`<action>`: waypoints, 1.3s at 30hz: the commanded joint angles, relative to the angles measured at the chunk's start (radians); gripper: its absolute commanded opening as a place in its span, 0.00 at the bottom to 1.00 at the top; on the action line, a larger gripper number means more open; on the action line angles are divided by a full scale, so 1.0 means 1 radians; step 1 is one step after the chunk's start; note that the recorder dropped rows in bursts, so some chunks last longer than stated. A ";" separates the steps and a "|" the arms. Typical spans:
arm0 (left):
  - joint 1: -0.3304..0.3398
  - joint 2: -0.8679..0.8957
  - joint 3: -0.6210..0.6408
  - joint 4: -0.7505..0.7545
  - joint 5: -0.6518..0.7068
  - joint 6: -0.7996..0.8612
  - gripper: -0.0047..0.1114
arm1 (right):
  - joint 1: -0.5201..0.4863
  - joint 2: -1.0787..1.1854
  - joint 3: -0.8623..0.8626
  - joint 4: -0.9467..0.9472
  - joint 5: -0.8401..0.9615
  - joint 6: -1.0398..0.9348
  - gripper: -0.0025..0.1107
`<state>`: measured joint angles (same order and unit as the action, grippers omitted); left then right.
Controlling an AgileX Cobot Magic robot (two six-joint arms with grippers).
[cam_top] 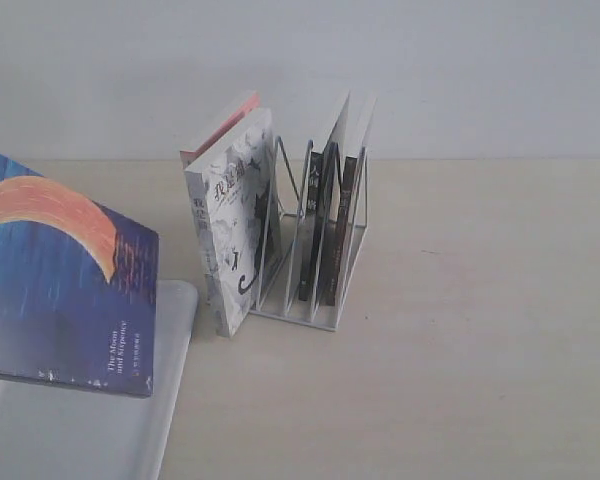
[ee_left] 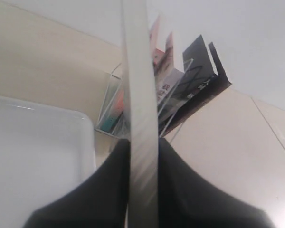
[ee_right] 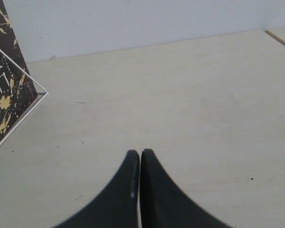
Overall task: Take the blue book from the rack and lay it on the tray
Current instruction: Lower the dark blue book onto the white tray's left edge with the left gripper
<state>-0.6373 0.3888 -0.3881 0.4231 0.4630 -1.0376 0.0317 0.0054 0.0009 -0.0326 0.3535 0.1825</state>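
The blue book (cam_top: 60, 285), dark blue with an orange crescent, hangs tilted above the white tray (cam_top: 90, 440) at the left of the exterior view. In the left wrist view its page edge (ee_left: 140, 118) runs straight up between the two black fingers (ee_left: 109, 190), so my left gripper (ee_left: 142, 147) is shut on it. The tray (ee_left: 33, 156) lies beside it. The white wire rack (cam_top: 315, 250) stands mid-table, holding other books. My right gripper (ee_right: 140, 154) is shut on nothing, low over the bare table; it does not show in the exterior view.
A white-grey illustrated book (cam_top: 235, 235) leans at the rack's left side with a pink-edged book (cam_top: 220, 125) behind it. Two black-spined books (cam_top: 330, 225) stand in the right slots. A dark cover with gold marks (ee_right: 7, 80) shows in the right wrist view.
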 commanded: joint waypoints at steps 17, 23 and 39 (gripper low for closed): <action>-0.001 0.001 -0.035 -0.243 -0.114 0.338 0.08 | -0.002 -0.005 -0.001 -0.002 -0.012 -0.005 0.02; 0.012 0.010 -0.031 -0.465 -0.146 0.522 0.08 | -0.002 -0.005 -0.001 -0.002 -0.012 -0.005 0.02; 0.275 0.017 0.023 -0.512 -0.247 0.477 0.08 | -0.002 -0.005 -0.001 -0.002 -0.012 -0.007 0.02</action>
<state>-0.3919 0.4112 -0.3817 -0.0447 0.3374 -0.5277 0.0317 0.0054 0.0009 -0.0326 0.3535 0.1825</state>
